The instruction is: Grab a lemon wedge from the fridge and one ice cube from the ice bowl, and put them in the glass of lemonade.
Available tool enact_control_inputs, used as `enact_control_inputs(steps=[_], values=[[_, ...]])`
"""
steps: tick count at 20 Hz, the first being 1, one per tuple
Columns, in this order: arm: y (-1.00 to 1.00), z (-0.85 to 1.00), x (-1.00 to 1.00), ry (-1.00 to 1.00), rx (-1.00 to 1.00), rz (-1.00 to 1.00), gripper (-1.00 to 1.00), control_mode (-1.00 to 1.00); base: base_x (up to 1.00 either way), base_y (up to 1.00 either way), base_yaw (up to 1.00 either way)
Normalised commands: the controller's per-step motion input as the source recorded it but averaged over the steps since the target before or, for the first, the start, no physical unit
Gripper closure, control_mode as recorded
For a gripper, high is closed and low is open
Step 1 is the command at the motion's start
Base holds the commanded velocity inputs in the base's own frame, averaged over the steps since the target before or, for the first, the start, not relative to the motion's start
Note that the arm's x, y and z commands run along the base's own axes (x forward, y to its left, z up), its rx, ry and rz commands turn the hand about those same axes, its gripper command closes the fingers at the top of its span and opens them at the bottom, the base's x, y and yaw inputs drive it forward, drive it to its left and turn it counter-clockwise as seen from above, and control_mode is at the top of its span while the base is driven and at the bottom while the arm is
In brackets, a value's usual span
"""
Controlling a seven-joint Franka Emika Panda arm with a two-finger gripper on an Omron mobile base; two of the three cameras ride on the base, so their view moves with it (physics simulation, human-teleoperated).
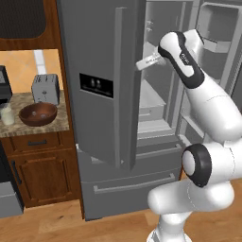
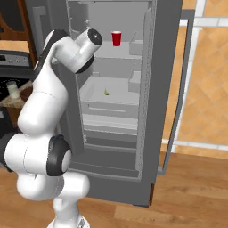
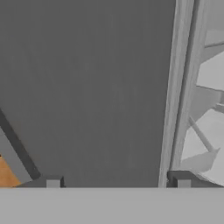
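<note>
The fridge point(image 1: 97, 56) stands with both upper doors swung open. On a middle shelf inside lies the tiny yellow-green lemon wedge point(image 2: 107, 92). My hand point(image 1: 149, 60) reaches in at upper-shelf height, just past the left door's edge. My gripper point(image 3: 117, 181) is open, its fingertips point(image 3: 52, 181) wide apart and facing the grey door surface, with nothing between them. On the counter to the left sit the dark reddish-brown ice bowl point(image 1: 38, 114) and the glass of lemonade point(image 1: 6, 115). The ice cube is hidden from these views.
A red cup point(image 2: 116, 38) stands on the fridge's top shelf. A toaster point(image 1: 46, 88) sits behind the bowl. The open right door point(image 2: 178, 89) juts out to the right, the left door point(image 1: 118, 94) toward me. Wooden floor lies in front.
</note>
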Motion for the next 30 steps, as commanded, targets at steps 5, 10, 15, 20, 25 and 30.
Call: enact_control_inputs(steps=[5, 10, 15, 20, 25, 30], values=[[0.62, 0.00, -0.66, -0.10, 0.00, 0.15, -1.00, -1.00, 0.00, 0.00, 0.00], [0.82, 0.08, -0.93, -0.14, 0.00, 0.10, -1.00, -1.00, 0.00, 0.00, 0.00], [0.98, 0.03, -0.99, -0.10, -0.05, 0.06, -1.00, -1.00, 0.00, 0.00, 0.00], [1.00, 0.14, -0.72, -0.02, -0.09, 0.02, -1.00, -1.00, 0.00, 0.00, 0.00], [0.98, 0.27, -0.48, 0.00, -0.10, 0.00, -1.00, -1.00, 0.00, 0.00, 0.00], [0.67, 0.15, -0.19, 0.00, -0.12, 0.00, -1.00, -1.00, 0.00, 0.00, 0.00]])
